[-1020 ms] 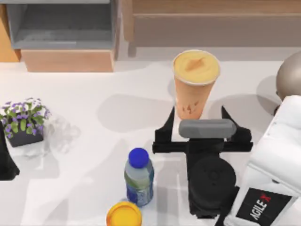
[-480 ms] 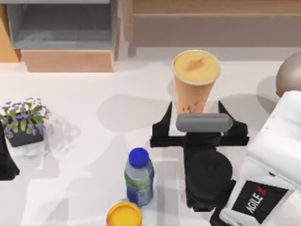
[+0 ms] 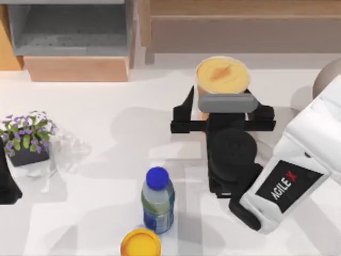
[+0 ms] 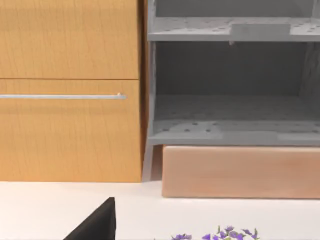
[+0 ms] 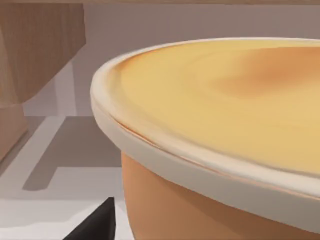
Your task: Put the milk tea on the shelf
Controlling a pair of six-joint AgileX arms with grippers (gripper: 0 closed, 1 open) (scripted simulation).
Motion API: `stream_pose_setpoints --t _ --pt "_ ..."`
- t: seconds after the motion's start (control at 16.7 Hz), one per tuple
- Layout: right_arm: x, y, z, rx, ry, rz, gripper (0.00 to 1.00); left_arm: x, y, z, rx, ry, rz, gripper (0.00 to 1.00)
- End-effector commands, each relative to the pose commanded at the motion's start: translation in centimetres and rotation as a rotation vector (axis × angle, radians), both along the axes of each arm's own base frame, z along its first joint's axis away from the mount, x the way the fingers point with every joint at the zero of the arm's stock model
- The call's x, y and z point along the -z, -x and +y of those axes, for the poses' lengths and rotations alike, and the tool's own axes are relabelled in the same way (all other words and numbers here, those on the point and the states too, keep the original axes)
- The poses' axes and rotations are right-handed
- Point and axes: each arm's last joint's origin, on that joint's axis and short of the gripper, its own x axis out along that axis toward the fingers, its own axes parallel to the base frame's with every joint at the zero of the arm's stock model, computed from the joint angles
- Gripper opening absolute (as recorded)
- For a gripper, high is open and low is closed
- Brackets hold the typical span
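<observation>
A smooth white tabletop (image 3: 96,133) fills the scene, evenly lit from above so that soft grey shadows fall on it. At its far left edge stands a warm orange wood cabinet (image 4: 70,90) with a thin silver bar handle (image 4: 60,96), and touching its side is a grey-lined open shelving box (image 4: 230,95) with a speckled floor, set on a pale pinkish wood base (image 4: 240,172).

Our right arm reaches in from the desk's right edge, wrist angled forward-left; right tool (image 3: 222,109) sits low with fingers (image 3: 184,109) spread wide apart. Our left arm is parked at the left edge.
</observation>
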Motion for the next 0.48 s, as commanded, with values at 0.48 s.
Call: stream_pose_setpoints --t 0.48 --pt "0.00 0.00 0.00 0.000 0.000 0.000 0.62 0.00 0.00 0.00 0.000 0.000 0.000 1.00"
